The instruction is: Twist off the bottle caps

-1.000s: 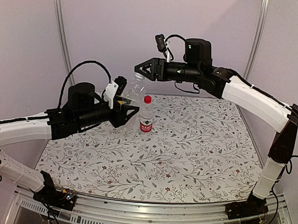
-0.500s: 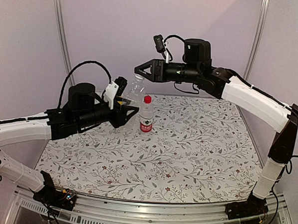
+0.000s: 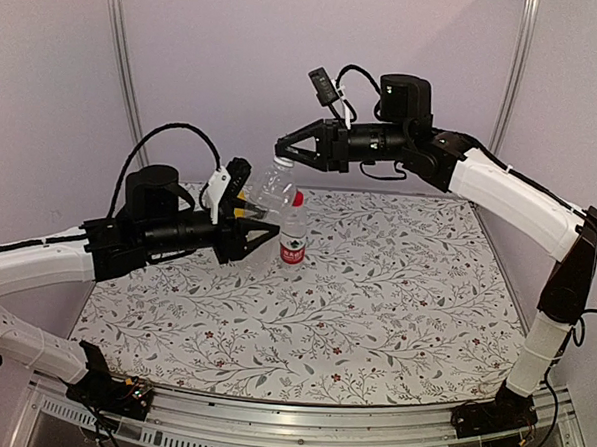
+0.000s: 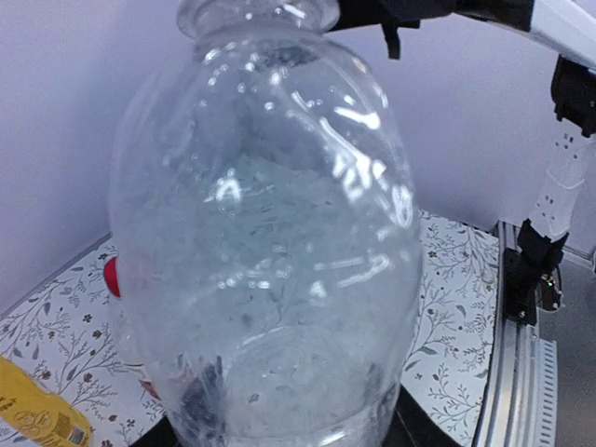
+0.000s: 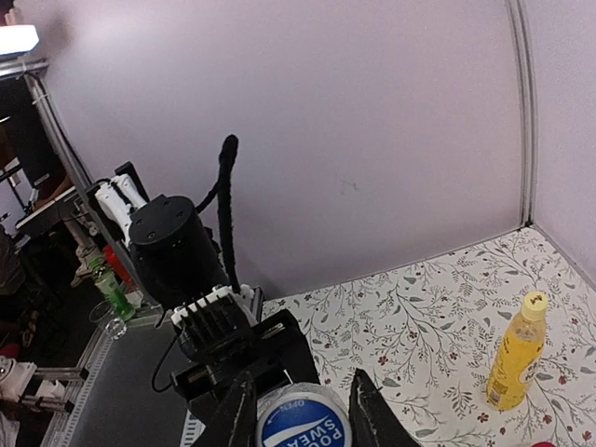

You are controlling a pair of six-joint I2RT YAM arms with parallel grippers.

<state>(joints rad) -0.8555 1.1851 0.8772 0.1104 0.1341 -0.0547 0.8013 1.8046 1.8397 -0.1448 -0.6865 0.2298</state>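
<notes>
The clear unlabelled bottle (image 3: 265, 189) is clamped at its lower part by the left gripper (image 3: 260, 228) and is held tilted above the table (image 3: 395, 289), just beside the standing red-label bottle (image 3: 293, 238). Its blue-white cap (image 5: 303, 424) is enclosed between the two fingers of the right gripper (image 3: 284, 151); whether they press on it cannot be told. The yellow bottle (image 5: 515, 363) is seen upright on the table, with its yellow cap (image 5: 534, 301) on.
</notes>
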